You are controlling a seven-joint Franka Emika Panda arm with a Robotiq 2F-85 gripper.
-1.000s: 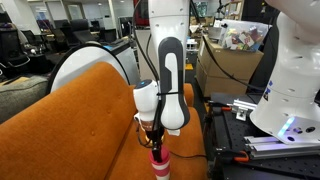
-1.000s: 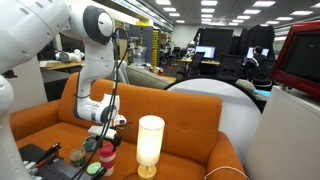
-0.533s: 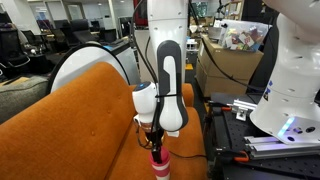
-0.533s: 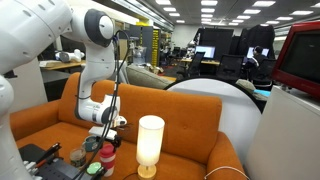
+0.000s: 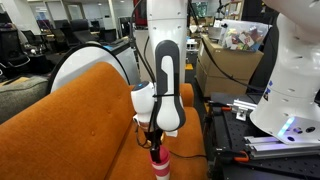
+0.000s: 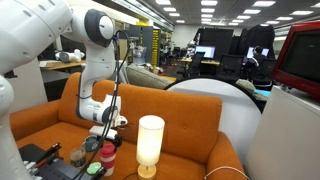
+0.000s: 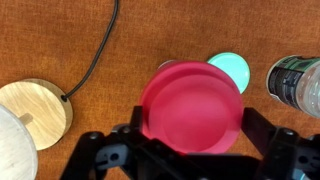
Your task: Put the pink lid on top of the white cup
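- At the far left of the wrist view, a pale lampshade (image 7: pixel 8 150) sits in the corner, overlapping the round wooden lamp base (image 7: pixel 36 110)
- A dark cable (image 7: pixel 95 55) runs from the base up and to the right, reaching the top edge over orange fabric (image 7: pixel 50 35)
- Right of the base, with a clear strip of fabric between them, is the pink lid (image 7: pixel 192 105), face up and filling the middle of the view
- The gripper (image 7: pixel 192 128) has one jaw against each side of the lid and is fully open; in both exterior views it points straight down (image 6: pixel 106 140)
- The white cup cannot be seen in the wrist view; anything under the lid is hidden
- A teal round thing (image 7: pixel 232 68) shows just past the lid's upper right edge; I cannot tell whether it is a cup or a disc, or whether they touch
- Furthest from the base, a clear bottle (image 7: pixel 296 85) is cut off by the right edge, its contents unclear
- Above the lid there is bare fabric
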